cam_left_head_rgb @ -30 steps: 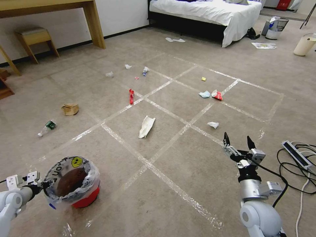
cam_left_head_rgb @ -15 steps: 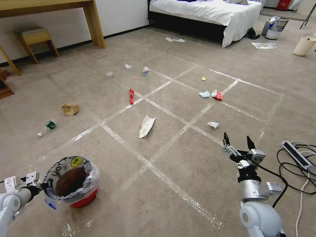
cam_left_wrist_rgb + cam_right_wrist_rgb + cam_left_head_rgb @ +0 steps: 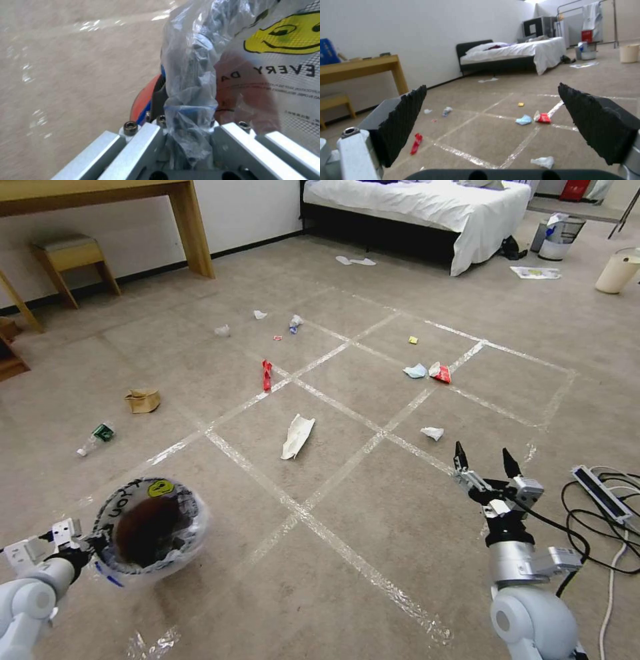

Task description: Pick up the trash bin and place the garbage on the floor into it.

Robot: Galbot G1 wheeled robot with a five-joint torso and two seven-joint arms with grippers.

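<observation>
Since the earlier frames the trash bin (image 3: 151,529) has risen off the floor (image 3: 373,527) and tipped, its mouth now facing the head camera; the red body seen before is hidden behind the rim and liner. The left hand (image 3: 73,543) pinches the bin's rim through the clear liner (image 3: 188,100), near the lower-left corner of the taped grid. The right hand (image 3: 485,460) has shifted slightly and hangs spread above the floor near a crumpled tissue (image 3: 432,433). The garbage lies unmoved: white paper (image 3: 296,435), red wrapper (image 3: 267,375), light-blue mask (image 3: 415,371), brown bag (image 3: 142,400), bottle (image 3: 95,438). The bin's lettering is blurred.
</observation>
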